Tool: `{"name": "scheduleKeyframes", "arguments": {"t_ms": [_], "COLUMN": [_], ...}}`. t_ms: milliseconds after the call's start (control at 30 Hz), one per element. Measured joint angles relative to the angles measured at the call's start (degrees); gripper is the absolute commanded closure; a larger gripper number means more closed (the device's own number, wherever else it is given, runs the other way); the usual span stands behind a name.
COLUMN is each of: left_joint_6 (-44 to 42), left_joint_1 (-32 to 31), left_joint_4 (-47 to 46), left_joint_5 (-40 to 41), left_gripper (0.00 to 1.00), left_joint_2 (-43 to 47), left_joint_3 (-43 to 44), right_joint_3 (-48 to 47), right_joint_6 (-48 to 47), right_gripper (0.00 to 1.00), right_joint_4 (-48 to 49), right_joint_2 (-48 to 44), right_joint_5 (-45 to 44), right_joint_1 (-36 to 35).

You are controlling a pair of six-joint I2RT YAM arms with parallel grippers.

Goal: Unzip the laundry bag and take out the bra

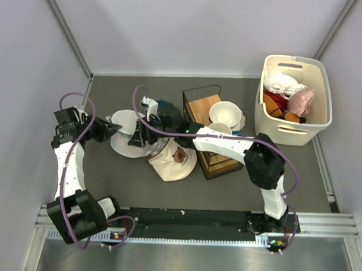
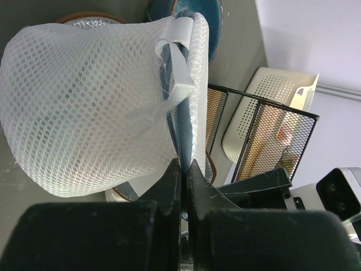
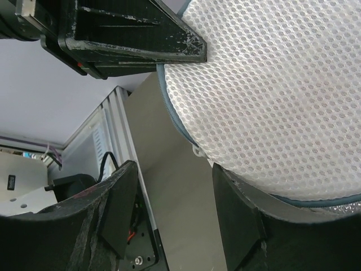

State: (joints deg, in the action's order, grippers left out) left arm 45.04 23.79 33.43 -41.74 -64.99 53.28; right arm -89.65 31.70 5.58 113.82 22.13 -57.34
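White mesh fills most of the left wrist view: the laundry bag hangs in the air, and the left gripper has its fingers pressed together on the bag's blue-trimmed rim. In the top view the bag is held up left of centre above the dark table, between the two grippers. The right gripper has its fingers spread wide, just beside the bag's round face. Whether the bra is inside cannot be told through the mesh. A cream cloth lies just lower right of the bag. A black wire rack stands right of it, and a beige basket is at upper right.
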Motion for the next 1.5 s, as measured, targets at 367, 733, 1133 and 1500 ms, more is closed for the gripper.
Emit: {"name": "scheduleKeyframes", "arguments": {"t_ms": [367,733,1133,1500], "left_joint_6": [1.9,5.9,6.3,6.3], "left_joint_1": [0.1,0.1,0.1,0.0], "left_joint_4": [-0.4,-1.5,-2.0,-1.9], "left_joint_5": [-0.9,-1.5,-2.3,-2.4], "left_gripper": [1.00,1.00,1.00,1.00], "left_joint_2": [0.2,1.9,1.9,1.9], "left_joint_3": [0.0,-1.4,-2.2,-2.2], "right_joint_3": [1.1,5.0,7.6,8.3], "right_joint_6": [1.2,2.0,3.3,3.4], "right_gripper": [0.37,0.38,0.48,0.50], "right_joint_4": [6.0,11.6,15.8,15.9], "right_joint_2": [0.6,1.0,0.1,-0.4], "right_joint_5": [0.9,0.5,-2.4,-4.3], "right_joint_1": [0.0,-0.3,-0.3,-0.3]}}
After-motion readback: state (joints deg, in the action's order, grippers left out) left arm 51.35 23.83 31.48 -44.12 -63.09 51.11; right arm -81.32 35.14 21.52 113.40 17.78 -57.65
